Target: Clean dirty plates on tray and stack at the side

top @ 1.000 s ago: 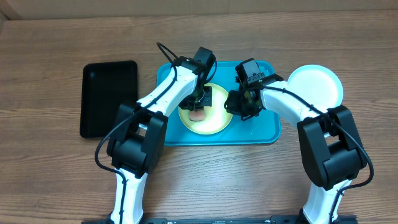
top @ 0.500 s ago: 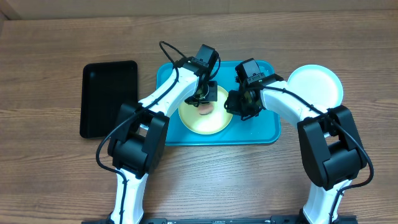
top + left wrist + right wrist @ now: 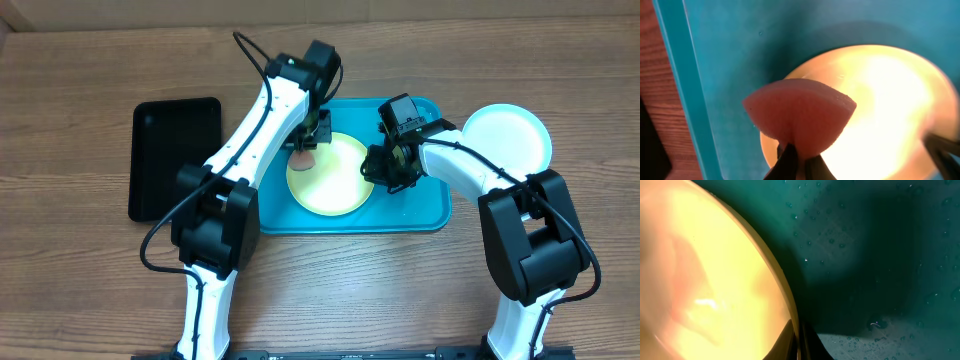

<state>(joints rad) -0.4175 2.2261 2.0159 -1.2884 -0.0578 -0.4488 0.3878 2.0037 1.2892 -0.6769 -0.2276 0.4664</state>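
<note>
The yellow-green plate (image 3: 335, 180) lies in the turquoise tray (image 3: 420, 212); no red smear shows on it. My left gripper (image 3: 305, 152) is shut on a pink sponge (image 3: 800, 116), held just above the plate's far left rim. My right gripper (image 3: 378, 172) is shut on the plate's right rim (image 3: 785, 297). The plate fills the left of the right wrist view (image 3: 705, 275) and glows bright in the left wrist view (image 3: 885, 110). A white plate (image 3: 507, 136) lies on the table to the right of the tray. The light blue plate is not distinguishable.
A black rectangular tray (image 3: 175, 155) lies on the wooden table left of the turquoise tray. Water droplets dot the tray floor (image 3: 880, 225) beside the plate. The tray's left rim (image 3: 687, 90) borders wood.
My left gripper has moved the sponge from the middle of the plate up and to the far left rim, and lifted it. The right gripper has stayed on the plate's rim.
</note>
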